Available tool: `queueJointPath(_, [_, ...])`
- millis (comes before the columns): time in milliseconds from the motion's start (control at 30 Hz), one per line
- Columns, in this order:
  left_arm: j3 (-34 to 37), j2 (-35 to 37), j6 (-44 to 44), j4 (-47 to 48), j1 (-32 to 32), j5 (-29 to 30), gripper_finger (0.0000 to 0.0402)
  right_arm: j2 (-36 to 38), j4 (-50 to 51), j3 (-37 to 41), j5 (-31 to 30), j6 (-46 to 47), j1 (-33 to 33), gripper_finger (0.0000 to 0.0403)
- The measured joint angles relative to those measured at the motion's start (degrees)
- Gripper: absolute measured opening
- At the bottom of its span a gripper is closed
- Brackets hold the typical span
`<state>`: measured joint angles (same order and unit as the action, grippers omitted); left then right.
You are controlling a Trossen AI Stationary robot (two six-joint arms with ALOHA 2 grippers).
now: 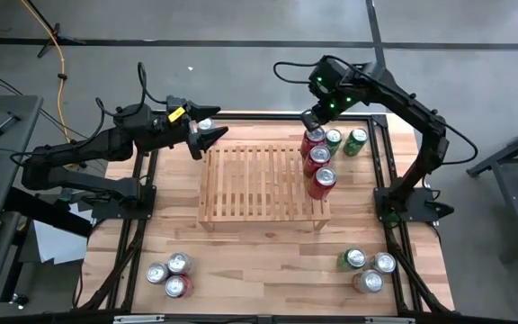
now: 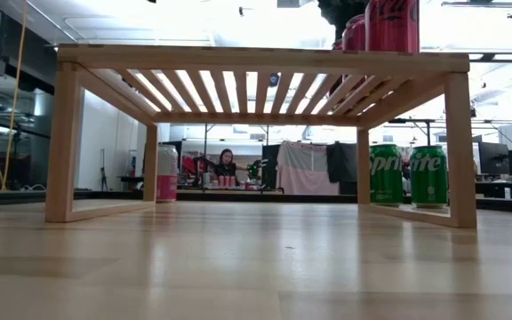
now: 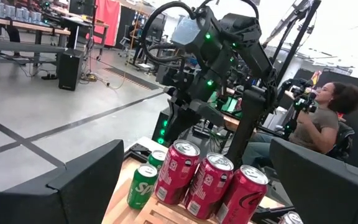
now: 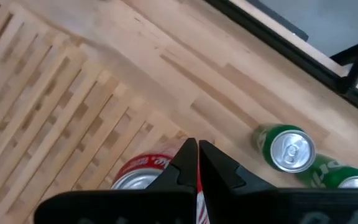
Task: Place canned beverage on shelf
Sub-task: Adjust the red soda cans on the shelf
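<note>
While above a red can point(image 4: 135, 174), closed right fingers point(image 4: 197, 163).

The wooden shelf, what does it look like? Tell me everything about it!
The shelf is a low rack of light wood with many thin slats side by side on top and short legs at the corners. It stands flat in the middle of the table. Three red cans stand in a row along its right edge. Two green cans stand on the table just to the right of it, by its back corner. The space under it is open.
</note>
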<state>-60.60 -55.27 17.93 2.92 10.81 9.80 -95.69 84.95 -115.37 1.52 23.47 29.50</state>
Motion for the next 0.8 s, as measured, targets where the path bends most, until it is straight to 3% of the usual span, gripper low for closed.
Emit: queueJointPath(800, [0.0, 0.0, 0.0, 0.7, 0.0, 0.0, 0.0394, -2.2, 0.6, 0.0, 1.7, 1.0, -1.3, 0.0])
